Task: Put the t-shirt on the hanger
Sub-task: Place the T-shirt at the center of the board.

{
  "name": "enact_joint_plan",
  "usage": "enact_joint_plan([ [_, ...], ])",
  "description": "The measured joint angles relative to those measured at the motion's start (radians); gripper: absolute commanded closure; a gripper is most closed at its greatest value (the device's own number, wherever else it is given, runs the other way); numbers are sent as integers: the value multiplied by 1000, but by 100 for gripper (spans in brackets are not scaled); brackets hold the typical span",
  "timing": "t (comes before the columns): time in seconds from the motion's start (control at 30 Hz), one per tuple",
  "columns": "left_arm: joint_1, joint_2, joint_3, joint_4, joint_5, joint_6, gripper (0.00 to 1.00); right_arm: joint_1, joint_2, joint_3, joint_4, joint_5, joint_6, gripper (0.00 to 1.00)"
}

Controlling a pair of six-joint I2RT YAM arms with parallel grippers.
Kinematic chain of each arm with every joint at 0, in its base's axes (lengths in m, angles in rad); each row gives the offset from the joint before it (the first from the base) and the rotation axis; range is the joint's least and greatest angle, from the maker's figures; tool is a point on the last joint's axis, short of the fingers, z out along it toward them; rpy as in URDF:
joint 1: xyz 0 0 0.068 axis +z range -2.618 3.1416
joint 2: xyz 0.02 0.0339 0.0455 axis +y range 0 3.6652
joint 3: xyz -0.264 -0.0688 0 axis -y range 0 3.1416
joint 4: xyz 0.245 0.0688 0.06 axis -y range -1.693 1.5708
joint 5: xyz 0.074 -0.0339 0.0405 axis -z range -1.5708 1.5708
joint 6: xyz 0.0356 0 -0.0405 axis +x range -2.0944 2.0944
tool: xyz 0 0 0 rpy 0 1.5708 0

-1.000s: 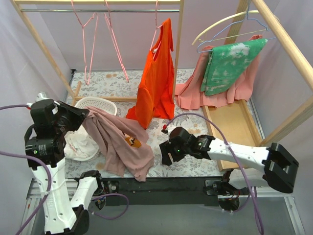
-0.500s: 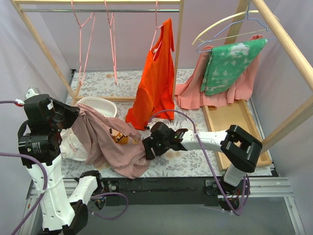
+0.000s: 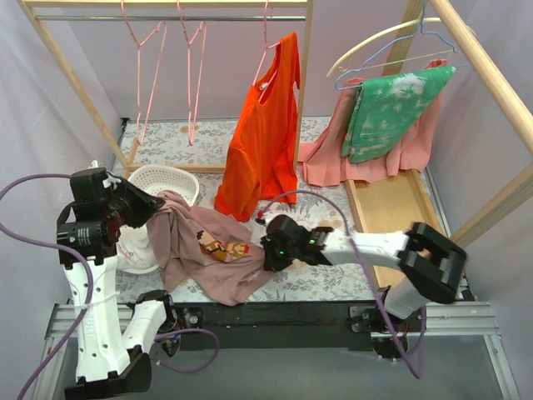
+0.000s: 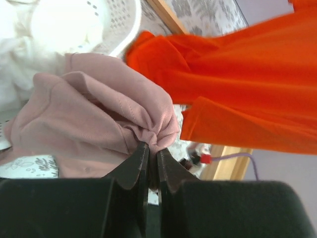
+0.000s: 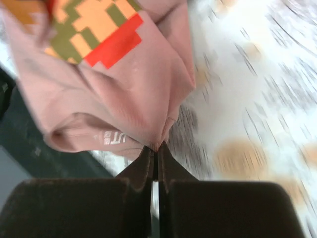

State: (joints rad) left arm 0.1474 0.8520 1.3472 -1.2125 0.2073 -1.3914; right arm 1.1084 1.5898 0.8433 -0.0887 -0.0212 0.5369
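The mauve-pink t-shirt (image 3: 208,250) with a pixel print drapes down from my raised left gripper to my low right one, mostly lying on the floral table. My left gripper (image 3: 155,208) is shut on a bunched fold at the shirt's left end; the left wrist view shows the fabric (image 4: 99,109) pinched at the fingertips (image 4: 153,148). The right gripper (image 3: 268,252) is shut on the shirt's right edge, and in the right wrist view a thin fold (image 5: 124,94) is clamped between its tips (image 5: 155,148). Two empty pink wire hangers (image 3: 193,75) hang on the rail at the back left.
A bright orange top (image 3: 266,142) hangs on a pink hanger mid-rail, close behind the shirt. A white basket (image 3: 162,179) and white cloth (image 3: 133,246) lie at the left. A salmon garment with green cloth (image 3: 391,108) hangs at the right above a wooden tray (image 3: 400,217).
My right gripper moved left to the shirt's edge, then shut on it. The left gripper shifted right and lower with the shirt. The empty hangers have swung.
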Motion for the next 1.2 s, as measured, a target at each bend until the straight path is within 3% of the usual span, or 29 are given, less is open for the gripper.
enact_joint_plan([
  [0.1, -6, -10, -91, 51, 98, 22, 92, 0, -267, -120, -72, 53, 28, 99],
  [0.2, -42, -12, -172, 91, 155, 34, 87, 0, -484, -138, -153, 113, 55, 99],
  [0.37, -190, 23, -239, 158, 150, 17, 80, 0, -665, -86, -311, 216, 81, 99],
  [0.47, -341, 57, -246, 216, 93, -25, 78, 0, -673, -8, -422, 274, 88, 99],
  [0.6, -680, 154, -248, 302, -75, -121, 74, 0, -672, 131, -544, 351, 89, 99],
  [0.73, -936, 237, -269, 376, -220, -219, 50, 0, -665, 309, -633, 422, 88, 99],
  [0.9, -982, 222, -285, 391, -319, -269, 36, -5, -615, 389, -649, 455, 92, 99],
  [1.03, -983, 141, -286, 367, -376, -265, 36, -25, -531, 259, -588, 381, 93, 99],
  [1.1, -982, 98, -285, 335, -385, -254, 41, -29, -481, 154, -562, 336, 97, 99],
  [1.17, -983, 68, -285, 319, -380, -239, 55, -37, -457, 80, -563, 299, 104, 84],
  [1.2, -983, 55, -285, 315, -369, -231, 57, -43, -452, 70, -560, 290, 107, 84],
])
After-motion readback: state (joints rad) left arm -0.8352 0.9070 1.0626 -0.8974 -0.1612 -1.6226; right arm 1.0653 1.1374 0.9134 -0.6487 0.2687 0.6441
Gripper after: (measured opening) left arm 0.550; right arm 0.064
